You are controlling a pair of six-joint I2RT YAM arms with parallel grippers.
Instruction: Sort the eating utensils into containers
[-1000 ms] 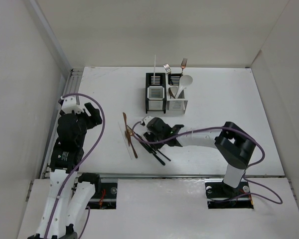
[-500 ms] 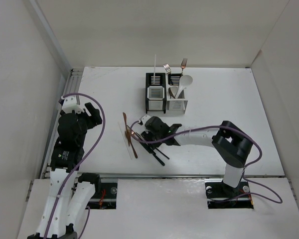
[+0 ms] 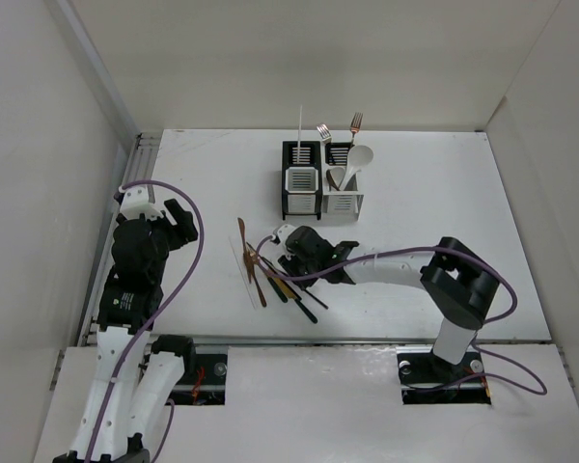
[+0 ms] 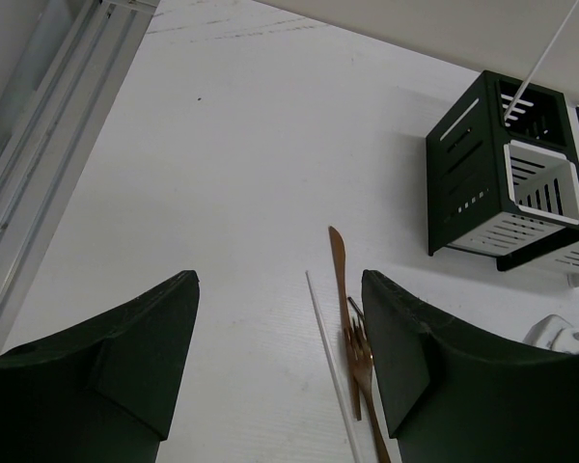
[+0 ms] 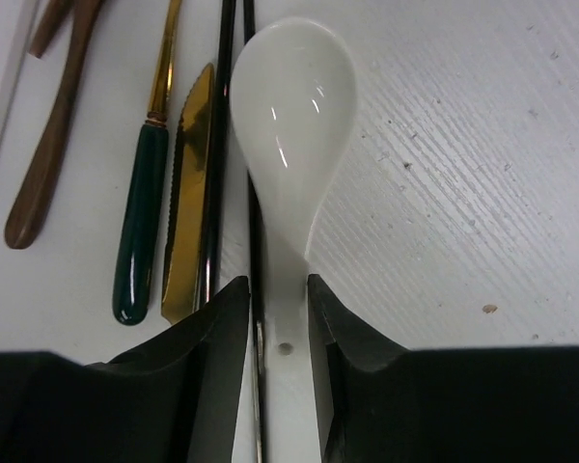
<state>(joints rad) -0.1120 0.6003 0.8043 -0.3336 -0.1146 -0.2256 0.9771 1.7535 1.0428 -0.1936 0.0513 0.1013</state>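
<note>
A white ceramic soup spoon (image 5: 291, 125) lies bowl-forward on the table. My right gripper (image 5: 278, 328) is part open around its handle, and a thin black chopstick (image 5: 254, 241) lies alongside it. In the top view that gripper (image 3: 291, 257) is low over the loose utensils (image 3: 256, 270) at mid-table. The left gripper (image 4: 280, 367) hangs open above the table, with a white chopstick (image 4: 330, 357) and a copper fork (image 4: 362, 362) below it. The two joined containers (image 3: 302, 181) stand at the back and hold a white chopstick, forks and a white spoon (image 3: 355, 162).
Left of the soup spoon lie a gold knife blade (image 5: 193, 193), a green-handled piece (image 5: 140, 222) and a brown spoon (image 5: 53, 164). Black chopsticks (image 3: 304, 301) lie near the front. A metal rail (image 4: 48, 164) runs along the table's left edge.
The right gripper's jaws have narrowed around the spoon handle and the arm has shifted slightly. The black pieces beside it have moved a little. The left arm has not moved.
</note>
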